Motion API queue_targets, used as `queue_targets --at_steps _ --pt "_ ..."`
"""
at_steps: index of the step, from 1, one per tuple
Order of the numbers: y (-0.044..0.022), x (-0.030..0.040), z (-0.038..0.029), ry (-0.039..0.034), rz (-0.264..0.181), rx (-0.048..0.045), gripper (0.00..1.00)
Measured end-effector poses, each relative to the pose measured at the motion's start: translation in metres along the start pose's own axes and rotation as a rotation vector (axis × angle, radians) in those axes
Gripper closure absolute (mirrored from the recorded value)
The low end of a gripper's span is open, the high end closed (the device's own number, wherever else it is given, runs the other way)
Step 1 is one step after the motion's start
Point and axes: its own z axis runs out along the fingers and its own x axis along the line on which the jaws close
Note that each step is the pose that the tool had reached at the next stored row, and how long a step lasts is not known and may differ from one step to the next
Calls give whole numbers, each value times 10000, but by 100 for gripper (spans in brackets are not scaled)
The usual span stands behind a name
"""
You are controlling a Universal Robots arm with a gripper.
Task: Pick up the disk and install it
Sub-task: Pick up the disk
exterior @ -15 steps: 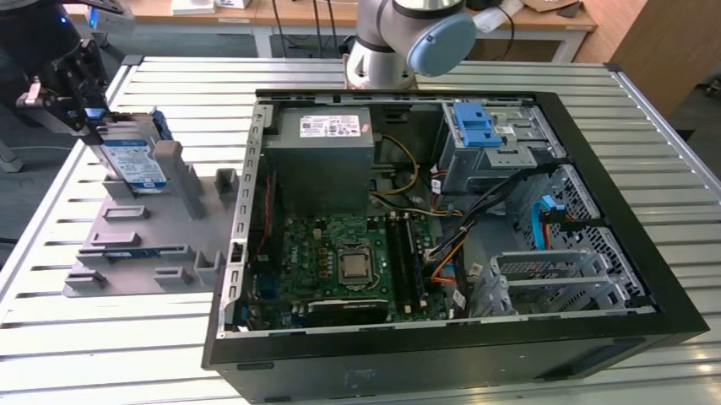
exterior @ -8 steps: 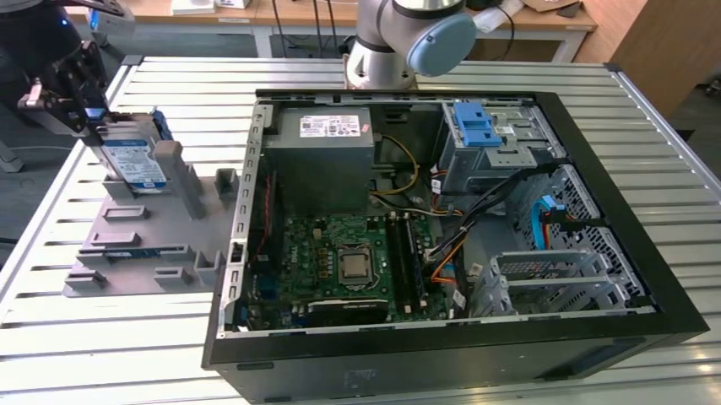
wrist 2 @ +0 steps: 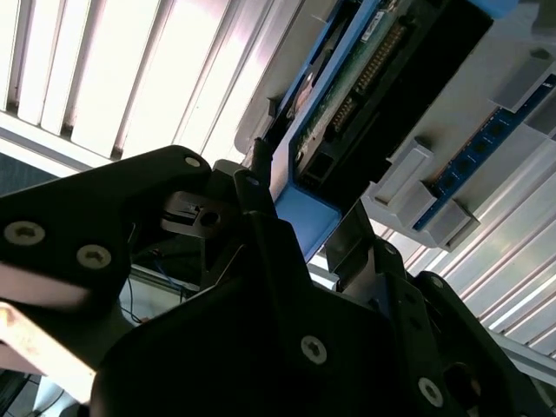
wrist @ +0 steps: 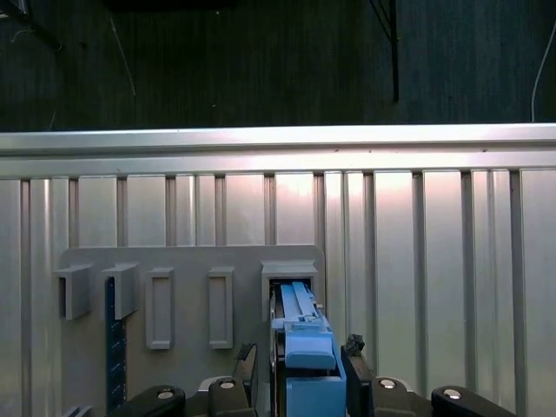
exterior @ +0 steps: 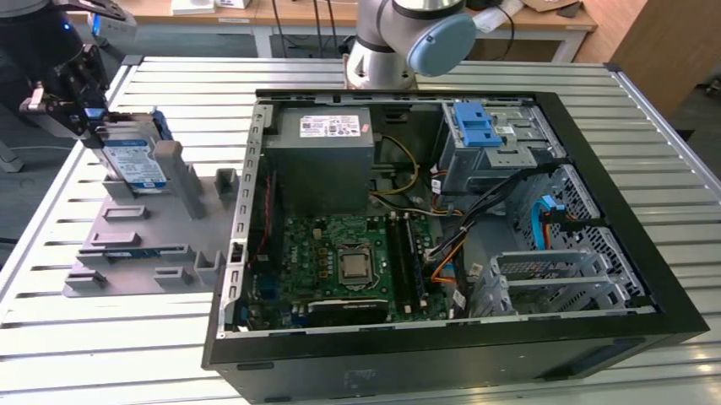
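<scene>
The disk (exterior: pixel 133 160) stands on edge in a slot of the grey holder plate (exterior: pixel 135 261) at the exterior view's left, its white and blue label facing outward. My gripper (exterior: pixel 93 118) is at its upper end. In the first wrist view the disk's blue frame (wrist: pixel 302 347) sits between the two black fingers (wrist: pixel 353 356), with the slot (wrist: pixel 289 276) just beyond. In the second wrist view the fingers (wrist 2: pixel 257 187) close on the frame's corner (wrist 2: pixel 308 228), and the disk's circuit-board side (wrist 2: pixel 365 78) shows.
An open computer case (exterior: pixel 664 278) lies at the exterior view's right, with a grey power supply (exterior: pixel 321 143), a motherboard (exterior: pixel 349 257) and a drive cage with a blue latch (exterior: pixel 474 126). A blue memory stick (exterior: pixel 127 251) lies in the holder plate. The table (exterior: pixel 169 76) is slatted metal.
</scene>
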Motion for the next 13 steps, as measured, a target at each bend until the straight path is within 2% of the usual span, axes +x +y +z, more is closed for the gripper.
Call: queue_targets --at_steps 13 --pt "0 0 -5 3 0 5 49"
